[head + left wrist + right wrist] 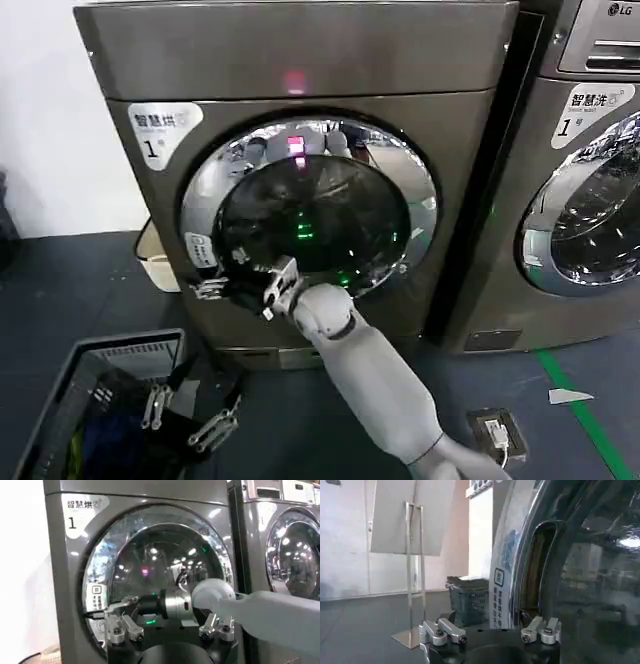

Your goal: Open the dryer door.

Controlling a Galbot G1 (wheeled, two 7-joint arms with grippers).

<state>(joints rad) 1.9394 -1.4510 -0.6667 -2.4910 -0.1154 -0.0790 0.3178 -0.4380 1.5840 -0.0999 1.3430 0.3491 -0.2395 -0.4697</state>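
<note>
The grey dryer has a round glass door with a chrome ring, lying flush against the front. My right gripper is at the door's left rim, next to the sticker, with its fingers open. In the right wrist view the right gripper faces the door's edge and the dark handle recess, holding nothing. My left gripper hangs low over the basket, open, well away from the door. From the left wrist view, the left gripper looks at the door and at the right gripper.
A second machine stands directly to the right. A grey laundry basket sits on the floor at the front left, a white tub beside the dryer. A green line marks the floor. A metal stand is off to the side.
</note>
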